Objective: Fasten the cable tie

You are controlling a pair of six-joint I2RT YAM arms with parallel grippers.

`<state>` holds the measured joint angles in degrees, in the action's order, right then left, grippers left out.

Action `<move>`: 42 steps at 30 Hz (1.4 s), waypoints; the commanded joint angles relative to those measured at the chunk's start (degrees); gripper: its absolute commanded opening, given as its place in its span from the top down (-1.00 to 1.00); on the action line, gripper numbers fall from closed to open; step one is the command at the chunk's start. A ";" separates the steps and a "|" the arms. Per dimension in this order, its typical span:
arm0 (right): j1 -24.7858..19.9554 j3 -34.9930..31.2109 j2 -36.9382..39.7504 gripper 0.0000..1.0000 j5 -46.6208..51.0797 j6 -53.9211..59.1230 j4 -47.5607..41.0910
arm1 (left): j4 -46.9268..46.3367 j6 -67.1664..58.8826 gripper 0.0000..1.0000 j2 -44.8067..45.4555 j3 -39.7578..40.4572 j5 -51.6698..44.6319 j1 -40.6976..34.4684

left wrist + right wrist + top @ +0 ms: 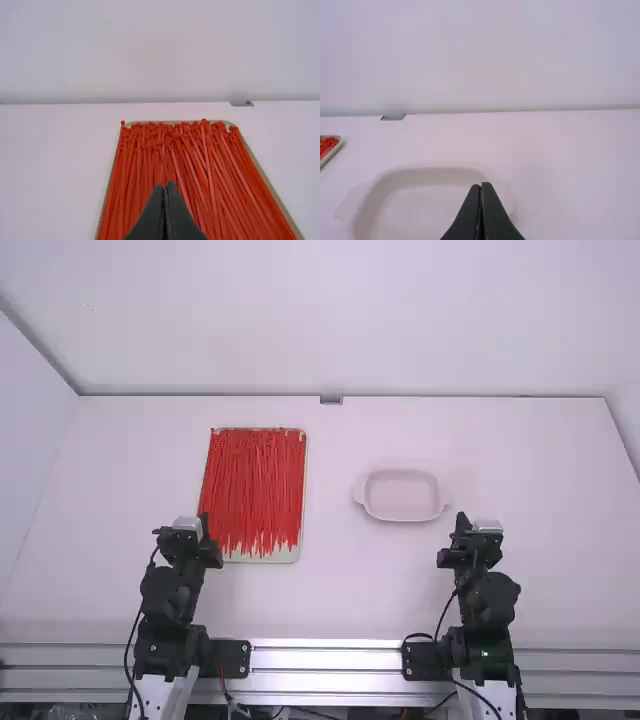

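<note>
bright even light, soft faint shadows, slight wrist-view blur.

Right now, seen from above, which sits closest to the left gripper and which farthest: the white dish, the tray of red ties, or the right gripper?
1. Tray of red ties, right at the left gripper, left side.
2. White dish, right of the middle.
3. Right gripper, far right.

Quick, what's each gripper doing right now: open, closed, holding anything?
Left gripper: closed, holding nothing, by the red cable ties.
Right gripper: closed, holding nothing, by the white dish.
</note>
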<state>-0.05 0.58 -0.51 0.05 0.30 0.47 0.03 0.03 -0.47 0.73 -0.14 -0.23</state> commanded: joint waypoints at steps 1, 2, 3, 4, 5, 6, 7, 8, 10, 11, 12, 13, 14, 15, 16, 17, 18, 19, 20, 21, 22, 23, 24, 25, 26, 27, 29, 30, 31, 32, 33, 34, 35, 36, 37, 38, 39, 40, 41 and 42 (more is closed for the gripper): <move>0.00 0.00 0.00 0.99 -0.04 0.02 0.00 | 0.00 0.02 0.99 0.00 0.00 0.00 0.02; 0.00 0.02 -0.04 0.99 -0.05 0.01 0.03 | 0.01 0.03 0.99 -0.05 0.05 -0.02 0.03; 0.01 0.09 -0.15 0.98 -0.06 -0.01 0.09 | 0.01 0.04 0.98 -0.18 0.16 -0.07 0.03; 0.01 0.12 -0.21 0.98 -0.07 -0.03 0.11 | 0.00 0.04 0.98 -0.25 0.22 -0.09 0.04; 0.01 0.22 -0.39 0.97 -0.10 -0.06 0.17 | -0.03 0.04 0.97 -0.46 0.40 -0.17 0.05; 0.02 0.34 -0.59 0.96 -0.13 -0.09 0.23 | -0.07 0.03 0.96 -0.68 0.60 -0.26 0.06; 0.02 0.47 -0.81 0.96 -0.16 -0.12 0.27 | -0.14 0.02 0.95 -0.94 0.83 -0.35 0.07; 0.03 0.67 -1.17 0.94 -0.21 -0.17 0.32 | -0.27 0.02 0.94 -1.33 1.18 -0.49 0.08; 0.05 1.16 -2.02 0.91 -0.31 -0.29 0.40 | -0.61 0.03 0.91 -2.27 2.00 -0.77 0.12; 0.09 1.60 -2.84 0.89 -0.40 -0.41 0.44 | -0.93 0.06 0.89 -3.16 2.75 -1.02 0.15; 0.09 1.60 -2.84 0.89 -0.40 -0.41 0.44 | -0.93 0.06 0.89 -3.16 2.75 -1.02 0.15; 0.14 1.96 -3.53 0.87 -0.47 -0.49 0.47 | -1.20 0.06 0.86 -3.91 3.36 -1.24 0.18; 0.25 2.47 -4.55 0.83 -0.57 -0.66 0.54 | -1.55 0.07 0.83 -5.03 4.23 -1.70 0.22; 0.36 2.79 -5.25 0.81 -0.64 -0.79 0.60 | -1.76 0.05 0.81 -5.76 4.77 -2.07 0.24; 0.49 3.14 -5.99 0.79 -0.71 -0.90 0.67 | -2.00 0.01 0.79 -6.55 5.35 -2.45 0.27; 0.60 3.44 -6.63 0.77 -0.78 -0.98 0.73 | -2.22 -0.01 0.77 -7.24 5.86 -2.76 0.30; 0.83 3.96 -7.73 0.74 -0.89 -1.11 0.81 | -2.59 -0.11 0.74 -8.43 6.72 -3.26 0.34; 1.04 4.39 -8.60 0.71 -0.94 -1.23 0.86 | -2.89 -0.11 0.71 -9.39 7.40 -3.60 0.37; 1.26 4.82 -9.44 0.68 -0.97 -1.33 0.89 | -3.16 -0.11 0.68 -10.33 8.07 -3.90 0.41; 1.45 5.19 -10.17 0.66 -1.04 -1.43 0.90 | -3.42 -0.11 0.66 -11.15 8.65 -4.14 0.44; 1.75 5.70 -11.11 0.63 -1.15 -1.58 0.89 | -3.75 -0.10 0.63 -12.23 9.42 -4.55 0.48; 2.09 6.29 -12.22 0.59 -1.26 -1.74 0.91 | -4.15 0.01 0.59 -13.50 10.32 -5.03 0.52; 2.18 6.44 -12.48 0.58 -1.28 -1.78 0.90 | -4.25 0.09 0.58 -13.81 10.54 -5.14 0.54; 2.62 7.21 -13.91 0.53 -1.30 -2.01 0.91 | -4.89 0.16 0.53 -15.47 11.73 -5.78 0.60; 2.98 7.80 -14.96 0.49 -1.11 -2.17 0.85 | -5.44 0.14 0.49 -16.74 12.65 -6.24 0.65; 3.45 8.50 -16.14 0.45 -0.74 -2.37 0.69 | -6.17 -0.26 0.44 -18.24 13.76 -6.86 0.70; 4.05 9.41 -17.65 0.39 -0.37 -2.62 0.57 | -7.05 -0.82 0.39 -20.17 15.21 -7.90 0.77; 4.49 10.01 -18.62 0.35 -0.28 -2.80 0.52 | -7.58 -1.08 0.35 -21.47 16.19 -8.65 0.83; 5.11 10.92 -20.10 0.29 -0.01 -3.05 0.57 | -8.28 -0.86 0.29 -23.42 17.66 -9.39 0.90; 5.22 11.08 -20.34 0.28 0.02 -3.10 0.58 | -8.39 -0.78 0.28 -23.74 17.90 -9.50 0.91; 5.75 11.80 -21.44 0.24 0.16 -3.29 0.60 | -8.95 -0.40 0.23 -25.29 19.07 -9.87 0.97; 6.18 12.40 -22.32 0.20 0.16 -3.46 0.54 | -9.40 -0.32 0.19 -26.58 20.04 -10.16 1.01; 6.66 13.17 -23.49 0.15 0.15 -3.70 0.47 | -9.98 -0.38 0.15 -28.22 21.28 -10.48 1.07; 6.91 13.53 -24.04 0.13 0.16 -3.92 0.39 | -10.25 -0.40 0.12 -28.99 21.86 -10.70 1.10; 7.41 14.29 -25.22 0.08 0.18 -4.31 0.25 | -10.79 -0.42 0.07 -30.60 23.08 -11.35 1.16; 7.85 14.88 -26.24 0.04 0.16 -4.48 0.24 | -11.18 -0.40 0.03 -31.91 24.06 -11.92 1.22; 8.46 15.76 -27.78 -0.01 0.06 -4.74 0.32 | -11.65 -0.17 -0.02 -33.77 25.46 -12.61 1.29; 8.74 16.15 -28.49 -0.04 0.02 -4.87 0.33 | -11.89 0.00 -0.05 -34.61 26.09 -12.89 1.32; 9.13 16.74 -29.52 -0.08 -0.02 -5.05 0.34 | -12.22 0.25 -0.09 -35.87 27.04 -13.35 1.37; 9.59 17.42 -30.69 -0.13 -0.02 -5.25 0.37 | -12.57 0.34 -0.13 -37.31 28.13 -13.92 1.41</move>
<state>8.91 15.44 -30.00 -0.12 -4.05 0.75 -12.45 0.12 -36.25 26.46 -11.86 0.56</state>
